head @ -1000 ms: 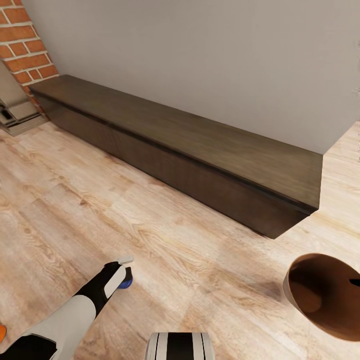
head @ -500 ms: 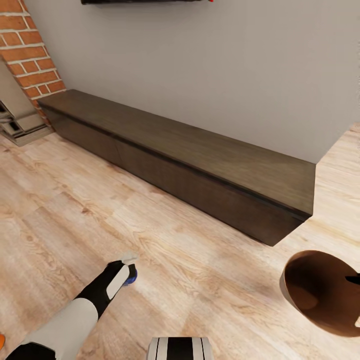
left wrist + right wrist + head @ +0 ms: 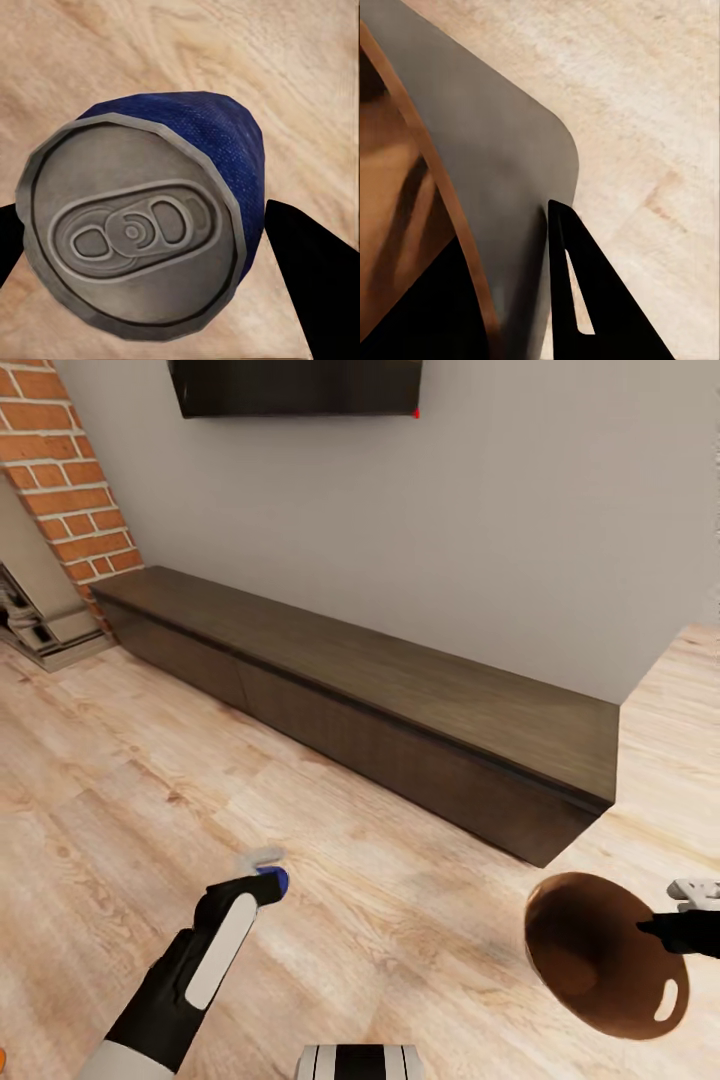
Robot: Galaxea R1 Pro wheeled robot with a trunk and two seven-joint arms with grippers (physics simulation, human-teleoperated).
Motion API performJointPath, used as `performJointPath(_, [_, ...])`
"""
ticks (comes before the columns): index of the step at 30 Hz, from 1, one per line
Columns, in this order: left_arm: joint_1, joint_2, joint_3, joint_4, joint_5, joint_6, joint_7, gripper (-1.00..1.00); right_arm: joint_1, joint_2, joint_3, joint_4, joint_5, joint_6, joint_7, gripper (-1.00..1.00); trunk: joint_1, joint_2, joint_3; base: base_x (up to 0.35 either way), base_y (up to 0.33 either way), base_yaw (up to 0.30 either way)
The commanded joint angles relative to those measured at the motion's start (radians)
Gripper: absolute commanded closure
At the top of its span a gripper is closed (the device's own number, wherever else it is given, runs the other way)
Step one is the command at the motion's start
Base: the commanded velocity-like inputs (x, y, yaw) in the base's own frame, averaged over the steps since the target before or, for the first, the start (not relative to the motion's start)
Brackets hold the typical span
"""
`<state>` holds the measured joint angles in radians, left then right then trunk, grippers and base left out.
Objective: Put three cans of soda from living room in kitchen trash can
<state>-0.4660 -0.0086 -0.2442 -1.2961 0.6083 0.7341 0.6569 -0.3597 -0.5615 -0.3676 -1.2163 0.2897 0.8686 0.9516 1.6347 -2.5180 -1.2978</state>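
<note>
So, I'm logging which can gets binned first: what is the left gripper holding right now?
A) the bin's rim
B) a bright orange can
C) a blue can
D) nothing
C: the left wrist view shows a blue can with a grey top between the left gripper's fingers.

Head looks down; wrists view floor (image 3: 400,890) close.
</note>
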Motion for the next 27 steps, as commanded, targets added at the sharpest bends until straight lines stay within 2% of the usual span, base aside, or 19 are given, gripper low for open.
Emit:
performJointPath(1, [0.017, 0.0, 0.0, -0.047, 0.011, 0.018, 0.011, 1.0, -0.002, 0.017, 0.002, -0.016, -0.008, 0.013, 0.0, 1.0, 0.0, 0.0, 0.004, 0.0, 0.0, 0.0])
performJointPath(2, [0.025, 0.001, 0.001, -0.073, 0.017, 0.026, 0.019, 1.0, -0.002, 0.025, 0.003, -0.025, -0.004, 0.016, -0.001, 1.0, -0.001, 0.0, 0.008, 0.0, 0.0, 0.0])
performJointPath(5, [0.068, 0.009, 0.002, -0.187, 0.065, 0.055, 0.09, 1.0, -0.003, 0.057, 0.005, -0.075, 0.006, 0.028, -0.002, 1.0, -0.002, 0.001, 0.02, 0.0, 0.0, 0.027])
performJointPath(7, [0.081, 0.012, 0.006, -0.213, 0.085, 0.059, 0.114, 1.0, -0.006, 0.069, 0.007, -0.089, 0.008, 0.05, -0.003, 1.0, -0.003, 0.002, 0.027, 0.0, 0.0, 0.148])
performJointPath(9, [0.091, 0.015, 0.031, -0.23, 0.1, 0.062, 0.129, 1.0, -0.009, 0.098, 0.01, -0.097, 0.014, 0.08, -0.005, 1.0, -0.004, 0.002, 0.035, 0.0, 0.0, 0.237])
performJointPath(12, [0.099, 0.015, 0.068, -0.239, 0.107, 0.064, 0.136, 1.0, -0.032, 0.138, 0.038, -0.1, 0.053, 0.095, -0.017, 1.0, -0.005, 0.003, 0.047, 0.0, 0.0, 0.275])
performJointPath(15, [0.102, 0.015, 0.08, -0.242, 0.11, 0.065, 0.138, 1.0, -0.055, 0.168, 0.065, -0.096, 0.087, 0.1, -0.025, 1.0, -0.007, 0.004, 0.058, 0.0, 0.0, 0.29])
performJointPath(16, [0.103, 0.015, 0.085, -0.243, 0.11, 0.065, 0.139, 1.0, -0.065, 0.191, 0.076, -0.094, 0.102, 0.102, -0.029, 1.0, -0.007, 0.004, 0.062, 0.0, 0.0, 0.295])
performJointPath(20, [0.104, 0.016, 0.096, -0.244, 0.111, 0.065, 0.139, 1.0, -0.082, 0.246, 0.088, -0.093, 0.136, 0.109, -0.032, 1.0, -0.009, 0.005, 0.078, 0.0, 0.0, 0.297])
performJointPath(22, [0.104, 0.017, 0.122, -0.244, 0.112, 0.065, 0.139, 1.0, -0.094, 0.274, 0.092, -0.092, 0.16, 0.125, -0.033, 1.0, -0.01, 0.005, 0.085, 0.0, 0.0, 0.298])
performJointPath(24, [0.109, 0.017, 0.166, -0.241, 0.113, 0.068, 0.136, 1.0, -0.121, 0.318, 0.1, -0.082, 0.199, 0.149, -0.042, 1.0, -0.011, 0.006, 0.093, 0.0, 0.0, 0.299])
performJointPath(25, [0.11, 0.017, 0.174, -0.241, 0.114, 0.07, 0.135, 1.0, -0.129, 0.329, 0.102, -0.075, 0.209, 0.153, -0.049, 1.0, -0.011, 0.006, 0.097, 0.0, 0.0, 0.299])
performJointPath(27, [0.113, 0.009, 0.189, -0.24, 0.115, 0.082, 0.133, 1.0, -0.148, 0.381, 0.11, -0.053, 0.238, 0.16, -0.1, 1.0, -0.012, 0.006, 0.105, 0.0, 0.0, 0.299])
